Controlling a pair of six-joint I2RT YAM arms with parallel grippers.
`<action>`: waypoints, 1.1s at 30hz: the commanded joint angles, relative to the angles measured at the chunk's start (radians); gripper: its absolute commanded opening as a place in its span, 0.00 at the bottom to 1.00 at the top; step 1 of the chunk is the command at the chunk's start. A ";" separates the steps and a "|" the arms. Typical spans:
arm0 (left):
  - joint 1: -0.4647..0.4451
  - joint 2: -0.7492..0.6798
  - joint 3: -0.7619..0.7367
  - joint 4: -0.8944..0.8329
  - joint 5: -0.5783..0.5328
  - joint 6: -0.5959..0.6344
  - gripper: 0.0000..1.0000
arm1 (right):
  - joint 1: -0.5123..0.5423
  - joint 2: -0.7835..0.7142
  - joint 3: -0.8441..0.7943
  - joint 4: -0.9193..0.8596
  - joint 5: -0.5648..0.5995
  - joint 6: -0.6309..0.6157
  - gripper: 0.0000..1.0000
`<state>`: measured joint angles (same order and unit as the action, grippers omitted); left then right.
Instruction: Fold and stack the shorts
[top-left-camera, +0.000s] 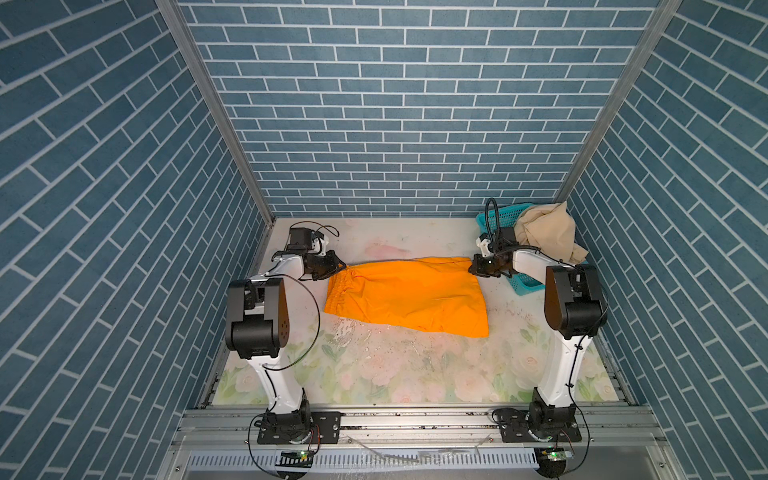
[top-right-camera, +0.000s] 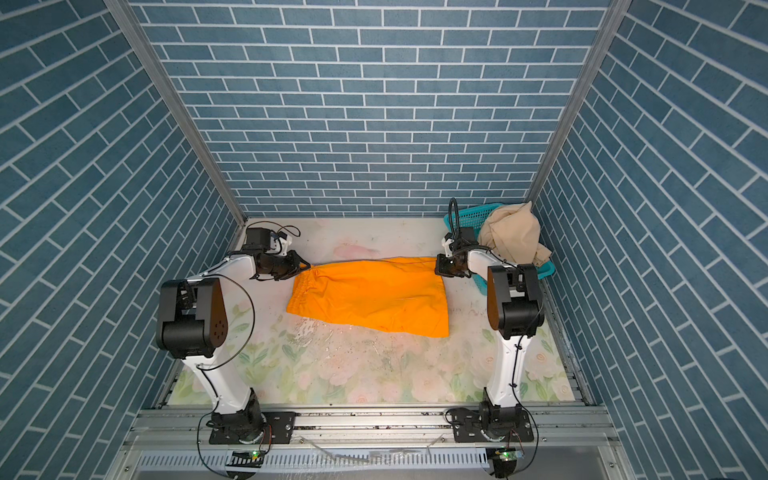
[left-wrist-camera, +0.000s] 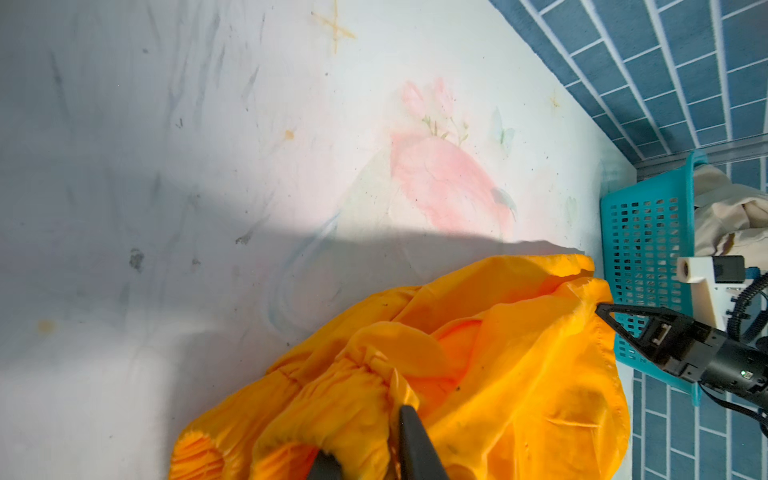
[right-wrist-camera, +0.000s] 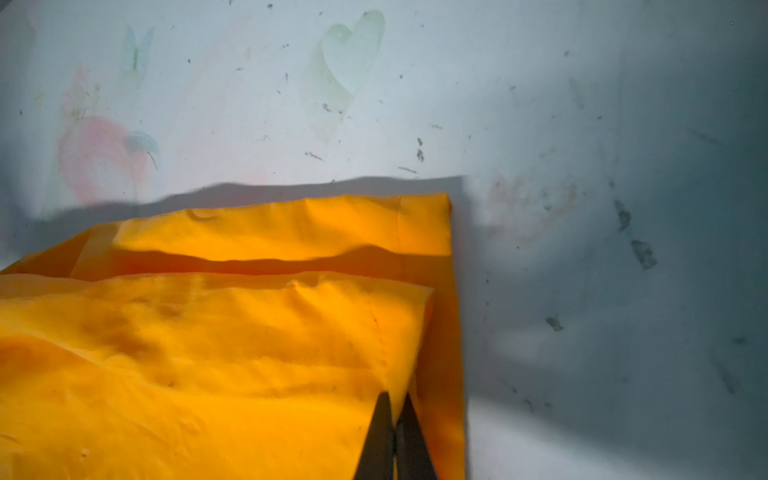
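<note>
Left gripper (top-left-camera: 343, 265), nearly closed, pinches the gathered waistband corner of the orange shorts (top-left-camera: 407, 297). Right gripper (top-left-camera: 472, 268), jaws pressed together, clamps the hem corner at the opposite end. The shorts lie stretched between them across the middle of both top views, on the floral table (top-left-camera: 374, 374). Both arms reach forward with forearms angled inward. Beige shorts (top-left-camera: 548, 232) drape over a teal basket (top-left-camera: 498, 216), right of centre.

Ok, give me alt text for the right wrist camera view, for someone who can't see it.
The right arm's closed black jaws pinch the hem edge of the bright orange shorts in the foreground, and a second orange layer shows behind the pinched one. Beyond the cloth lies a pale, scuffed table with faded flower prints.
</note>
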<state>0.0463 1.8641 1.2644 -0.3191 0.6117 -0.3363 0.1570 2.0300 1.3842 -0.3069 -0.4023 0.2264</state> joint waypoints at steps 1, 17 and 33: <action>-0.009 -0.042 0.038 -0.102 -0.039 0.033 0.15 | 0.004 -0.086 -0.001 -0.008 0.012 -0.040 0.00; -0.036 -0.302 0.060 -0.511 -0.306 0.060 0.11 | 0.014 -0.430 -0.075 -0.141 0.096 -0.094 0.00; -0.019 -0.031 0.057 -0.227 -0.320 0.037 0.72 | 0.015 0.064 0.311 -0.180 0.029 -0.159 0.04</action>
<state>0.0212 1.8221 1.3182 -0.6216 0.3107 -0.3016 0.1776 2.0541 1.6554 -0.4641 -0.3504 0.1017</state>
